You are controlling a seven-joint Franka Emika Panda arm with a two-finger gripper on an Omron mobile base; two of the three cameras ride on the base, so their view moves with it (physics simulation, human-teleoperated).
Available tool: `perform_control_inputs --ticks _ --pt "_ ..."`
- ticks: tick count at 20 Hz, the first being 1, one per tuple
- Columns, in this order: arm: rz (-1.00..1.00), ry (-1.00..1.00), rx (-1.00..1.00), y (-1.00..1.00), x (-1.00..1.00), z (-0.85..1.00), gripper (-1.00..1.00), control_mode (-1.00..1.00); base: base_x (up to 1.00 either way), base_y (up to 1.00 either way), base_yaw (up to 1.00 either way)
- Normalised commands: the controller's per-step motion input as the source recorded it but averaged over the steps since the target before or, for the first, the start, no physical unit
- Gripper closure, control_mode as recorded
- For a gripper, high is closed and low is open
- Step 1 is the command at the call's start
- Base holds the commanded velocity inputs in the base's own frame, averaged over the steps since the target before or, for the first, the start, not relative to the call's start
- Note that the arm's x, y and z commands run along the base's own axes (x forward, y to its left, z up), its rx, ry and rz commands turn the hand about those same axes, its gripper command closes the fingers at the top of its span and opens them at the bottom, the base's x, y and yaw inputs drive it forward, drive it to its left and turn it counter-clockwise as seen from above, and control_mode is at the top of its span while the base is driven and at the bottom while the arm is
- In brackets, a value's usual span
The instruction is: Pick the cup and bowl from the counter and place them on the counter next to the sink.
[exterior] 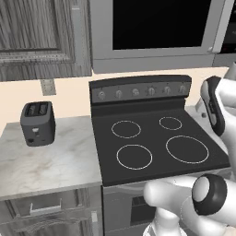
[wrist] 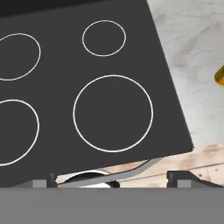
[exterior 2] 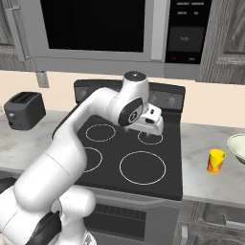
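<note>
Gripper (wrist: 112, 181) wide open above the stove top (wrist: 87, 87) (cup (exterior 2: 216, 161) well apart, on the counter (exterior 2: 210, 143))

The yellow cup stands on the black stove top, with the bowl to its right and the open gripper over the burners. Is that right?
Not quite. The right base view shows the yellow cup standing on the counter right of the stove top, not on it. The bowl is to its right, and the open gripper hangs over the burners.
</note>
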Motion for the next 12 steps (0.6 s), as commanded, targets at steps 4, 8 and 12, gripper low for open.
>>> perform_control_inputs --ticks 4,8,12 --pt "0.0 -0.05 0.0 -0.45 0.37 0.0 -1.0 -1.0 0.0 0.0 0.0" --pt "0.0 0.0 0.0 -0.58 0.25 0.0 -1.0 -1.0 0.0 0.0 0.0" --pt "0.0 0.02 0.0 -0.56 0.17 0.0 -1.0 -1.0 0.0 0.0 0.0"
